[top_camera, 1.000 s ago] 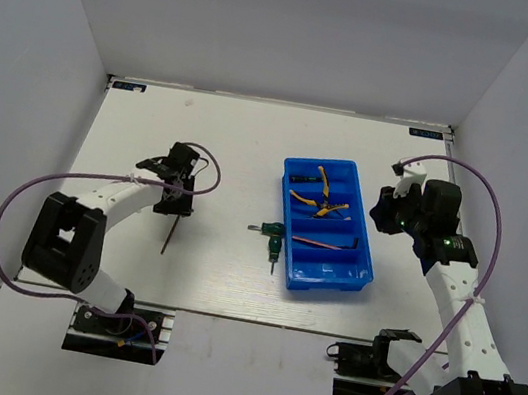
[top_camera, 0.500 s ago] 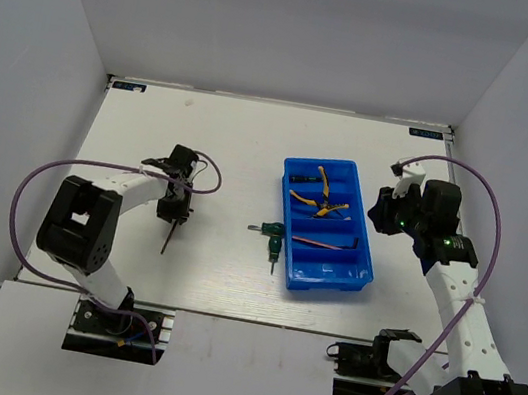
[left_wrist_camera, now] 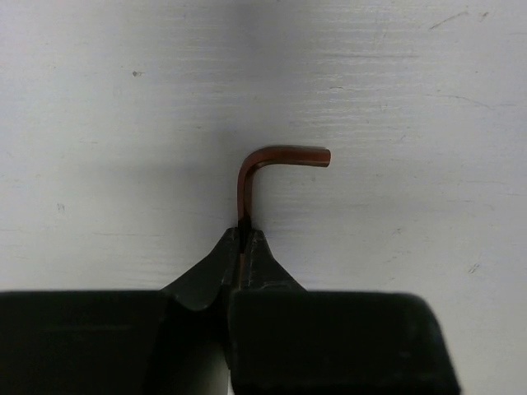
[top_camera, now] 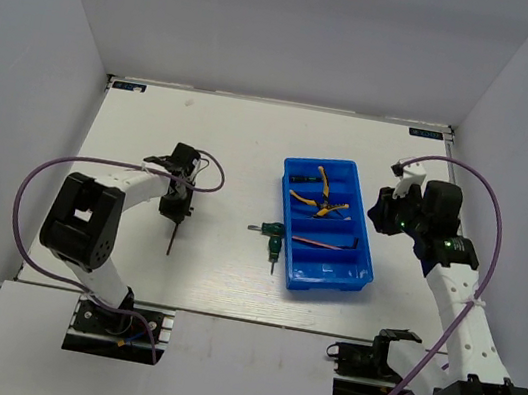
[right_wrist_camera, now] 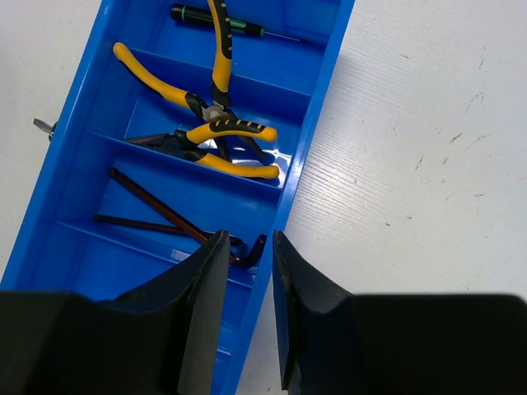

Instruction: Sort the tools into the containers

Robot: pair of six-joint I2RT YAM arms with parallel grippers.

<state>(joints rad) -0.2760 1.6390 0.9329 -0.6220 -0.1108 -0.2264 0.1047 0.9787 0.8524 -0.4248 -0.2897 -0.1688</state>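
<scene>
I note left pincer (left_wrist_camera: 244, 234) clenched on the hex key (left_wrist_camera: 284, 155) well left of the tray (top_camera: 287, 224), right pincer (right_wrist_camera: 247, 239) released; next, I judge, lift it across.

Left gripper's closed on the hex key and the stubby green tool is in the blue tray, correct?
One thing is off. The stubby green tool is not in the blue tray; it lies on the table just left of it, as the top external view shows. The left gripper is indeed closed on the hex key.
</scene>
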